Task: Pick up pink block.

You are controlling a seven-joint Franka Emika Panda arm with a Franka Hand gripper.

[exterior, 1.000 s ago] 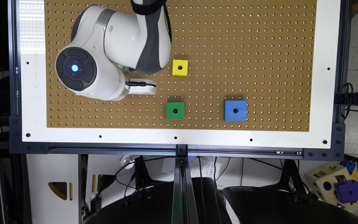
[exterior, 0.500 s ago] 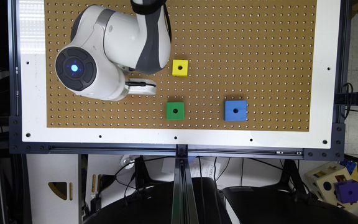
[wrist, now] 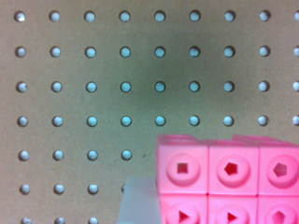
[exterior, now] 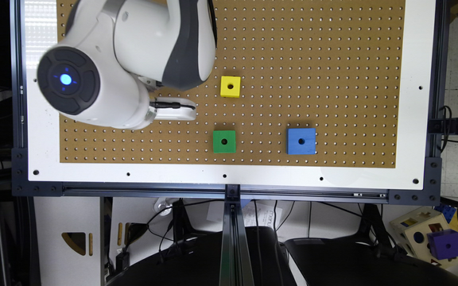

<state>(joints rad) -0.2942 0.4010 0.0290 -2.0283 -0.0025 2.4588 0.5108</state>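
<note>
The pink block [wrist: 229, 177] is a set of joined pink cubes with shaped holes, seen close in the wrist view, well above the pegboard [wrist: 140, 70], with a soft shadow on the board beneath. A pale translucent finger [wrist: 136, 203] presses against one side of it; the other finger is out of the picture. In the exterior view my gripper [exterior: 173, 109] is the white part jutting from under the big white arm [exterior: 125, 59], toward the exterior view's left of the cubes. It is shut on the pink block.
On the brown pegboard [exterior: 332, 59] lie a yellow cube [exterior: 230, 86], a green cube [exterior: 224, 141] and a blue cube [exterior: 301, 141], all on the exterior view's right of the gripper. A white border and a dark rail [exterior: 229, 190] frame the board.
The arm looms larger and has shifted slightly toward the exterior view's left, as if raised toward the camera. The three cubes have not moved.
</note>
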